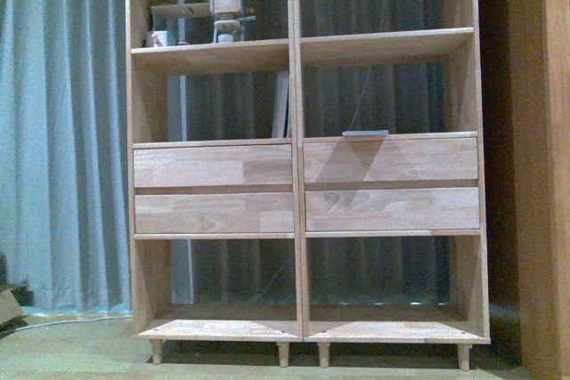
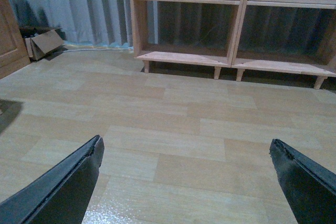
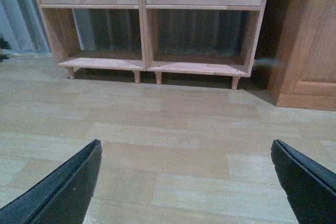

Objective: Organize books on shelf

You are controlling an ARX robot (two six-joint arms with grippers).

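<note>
Shelf (image 1: 298, 175): light wood, peg legs, bottom compartments open, bare floor (image 2: 173, 114) in front. Books (image 1: 281, 106): thin, pale, upright against the shelf's middle wall, left compartment above the drawers (image 1: 214, 166). Left gripper (image 2: 185, 145), right gripper (image 3: 185, 145): spread wide, holding nothing, above the floor.

The shelf (image 1: 214, 166) is pale honey wood with patchwork plank grain, curtain (image 1: 62, 131) grey-blue, floor (image 2: 173, 124) light wood-look planks, left gripper (image 2: 185, 144) and right gripper (image 3: 186, 144) matte black. The books (image 1: 281, 106) look whitish, I think; it's dim there.
</note>
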